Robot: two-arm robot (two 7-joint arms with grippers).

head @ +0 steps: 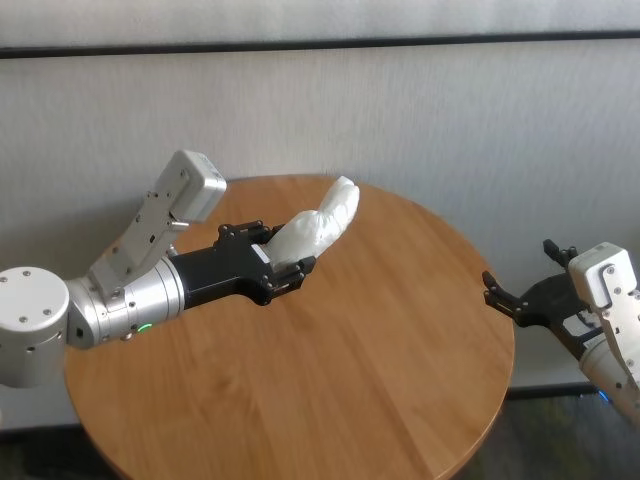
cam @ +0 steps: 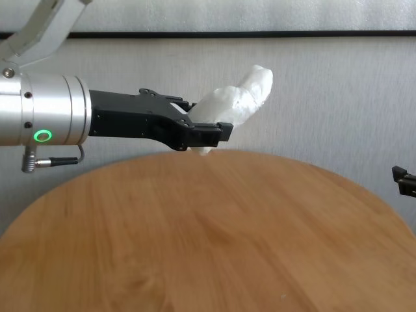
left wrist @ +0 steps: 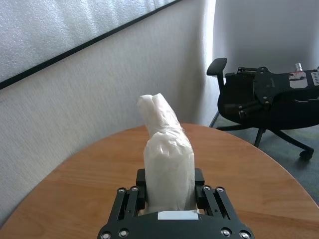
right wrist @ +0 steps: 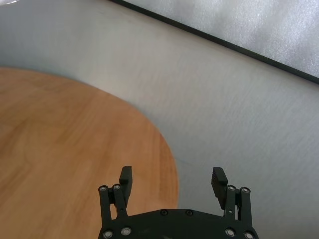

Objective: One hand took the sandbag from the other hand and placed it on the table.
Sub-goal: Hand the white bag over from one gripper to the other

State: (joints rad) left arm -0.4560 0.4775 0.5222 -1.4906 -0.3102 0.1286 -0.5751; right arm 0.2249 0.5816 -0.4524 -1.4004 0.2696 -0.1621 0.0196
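My left gripper (head: 282,262), on the silver wrist with the green ring light, is shut on the white plastic-wrapped sandbag (head: 318,228) and holds it above the round wooden table (head: 300,380). The sandbag sticks out past the fingertips, tilted upward; it also shows in the left wrist view (left wrist: 167,164) and the chest view (cam: 237,104). The left gripper (cam: 211,135) hangs well above the table top (cam: 208,234). My right gripper (head: 515,297), on the wrist with the blue light, is open and empty just off the table's right edge, far from the sandbag. In the right wrist view it (right wrist: 173,180) is open over the table edge (right wrist: 75,149).
A light wall with a dark rail runs behind the table. A black office chair (left wrist: 269,102) stands on the floor beyond the table's far right side.
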